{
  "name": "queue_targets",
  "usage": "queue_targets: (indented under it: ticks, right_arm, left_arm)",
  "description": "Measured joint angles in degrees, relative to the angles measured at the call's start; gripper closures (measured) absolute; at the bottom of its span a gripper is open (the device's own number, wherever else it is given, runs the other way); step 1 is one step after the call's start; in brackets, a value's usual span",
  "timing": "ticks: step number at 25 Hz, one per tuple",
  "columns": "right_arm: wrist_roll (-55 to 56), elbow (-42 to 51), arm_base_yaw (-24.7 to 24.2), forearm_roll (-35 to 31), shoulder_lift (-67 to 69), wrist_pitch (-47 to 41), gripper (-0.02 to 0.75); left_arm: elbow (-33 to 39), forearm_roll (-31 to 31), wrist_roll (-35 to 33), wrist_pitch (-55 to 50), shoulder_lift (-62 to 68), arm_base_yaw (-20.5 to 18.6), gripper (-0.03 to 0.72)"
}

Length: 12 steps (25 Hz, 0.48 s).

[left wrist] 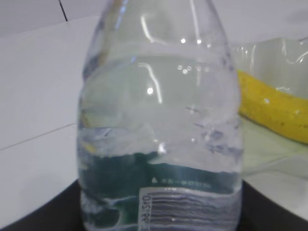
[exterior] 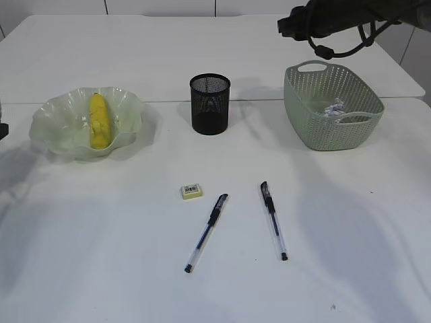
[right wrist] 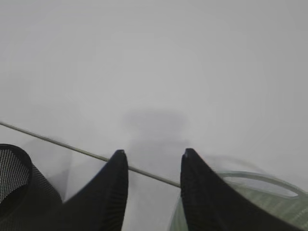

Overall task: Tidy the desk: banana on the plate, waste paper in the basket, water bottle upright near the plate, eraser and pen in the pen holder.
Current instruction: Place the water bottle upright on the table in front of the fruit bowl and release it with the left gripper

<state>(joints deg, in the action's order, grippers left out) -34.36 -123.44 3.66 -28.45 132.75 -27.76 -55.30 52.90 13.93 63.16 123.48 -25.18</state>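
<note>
Left gripper (left wrist: 159, 226): dark fingers visible at bottom of wrist cam, on both sides of the water bottle (left wrist: 161, 125); bottle fills the view upright, so I judge jaws part-spread and clamped on it. Banana (left wrist: 274, 110) already lies in the plate (left wrist: 269, 53), at 3 o'clock of the bottle.

Step in hand, my read: set bottle upright nr plate. Doing it well = keep it vertical, lower till base sits flat on desk (exterior: 101, 256), clear of the ruffled rim, then release w/o nudging.

Right gripper (right wrist: 154, 159): jaws spread, holding nothing, hovering above basket (exterior: 333, 108); waste paper (exterior: 335, 108) inside. Pen holder (exterior: 209, 103) at its 8 o'clock. Eraser (exterior: 191, 191) + two pens (exterior: 207, 233) not yet stowed.
</note>
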Motion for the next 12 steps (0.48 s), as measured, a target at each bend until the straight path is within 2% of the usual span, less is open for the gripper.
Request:
queue_targets:
  ticks: [12]
  right_arm:
    - [-1.51,0.00,0.00,0.00,0.00,1.92,0.456]
  left_arm:
    - [0.11,-4.40,-4.64,2.02,3.92,-0.38,0.309]
